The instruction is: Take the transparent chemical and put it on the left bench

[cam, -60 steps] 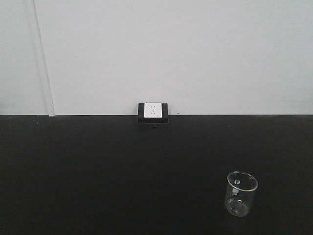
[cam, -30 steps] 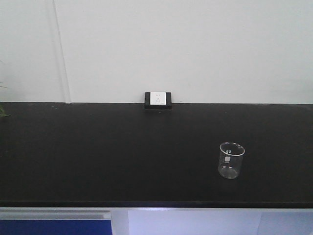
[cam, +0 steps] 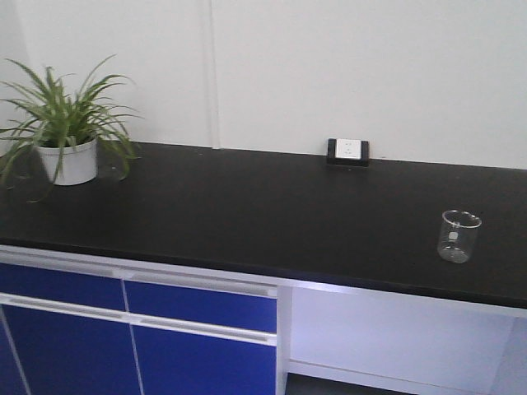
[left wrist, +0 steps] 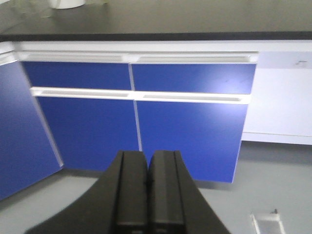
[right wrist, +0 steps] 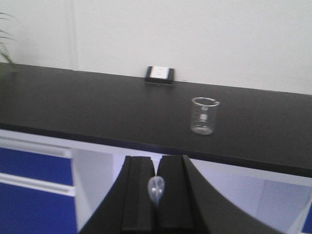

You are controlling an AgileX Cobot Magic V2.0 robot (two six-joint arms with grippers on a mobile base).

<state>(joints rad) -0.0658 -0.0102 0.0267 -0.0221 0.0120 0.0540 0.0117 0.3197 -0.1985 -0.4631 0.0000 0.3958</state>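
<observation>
Pulling back from the desk, the front camera took in far more than it had half a second before. The desk's front edge, the blue cabinet fronts below it and a potted plant at its left end had come into view. The transparent chemical had shrunk toward the right, standing upright and alone on the desk, well apart from the wall socket. Neither tool touched it. Judged from that, the beaker looked already set down and the base retreating, though whether this was the left bench could not be told.

The left wrist view alone showed the left tool, its fingers pressed together on nothing, aimed at the cabinet fronts and the floor. The right wrist view alone showed the right tool closed on a small translucent bulb, perhaps a dropper's, with the beaker standing ahead of it on the desk. The front view showed neither tool.
</observation>
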